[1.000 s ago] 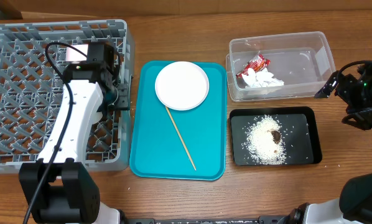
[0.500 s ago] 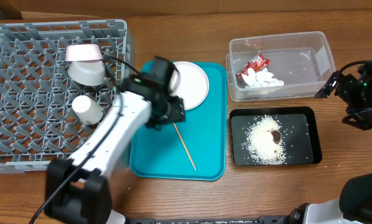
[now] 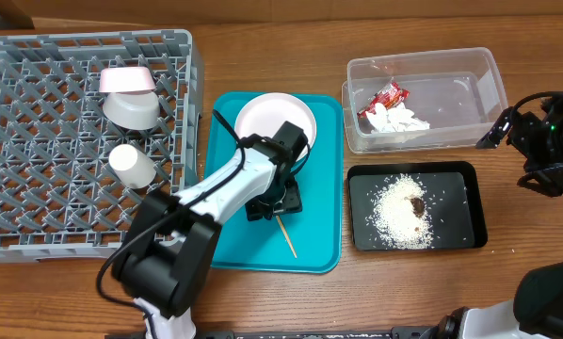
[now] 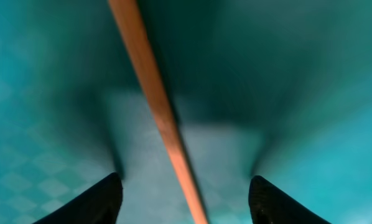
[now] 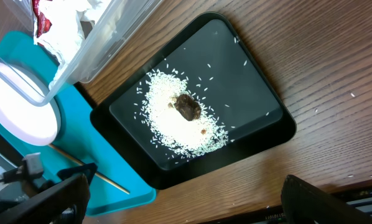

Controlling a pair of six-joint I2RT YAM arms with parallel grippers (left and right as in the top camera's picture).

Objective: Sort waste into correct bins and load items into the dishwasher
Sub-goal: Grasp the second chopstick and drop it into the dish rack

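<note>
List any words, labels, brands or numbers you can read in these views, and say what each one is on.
No text can be read in any view.
The red snack wrapper in the clear tub is the only likely carrier; any print on it is too small and crumpled to read.
Nothing else shows lettering.

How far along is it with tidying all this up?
Mostly done, it looks. The red wrapper and tissue sit in the clear tub, the rice in the black tray; a bowl and cup lie in the grey rack. Now the left claw hangs open astride a chopstick on the teal tray. That chopstick and the white plate remain to load.
</note>
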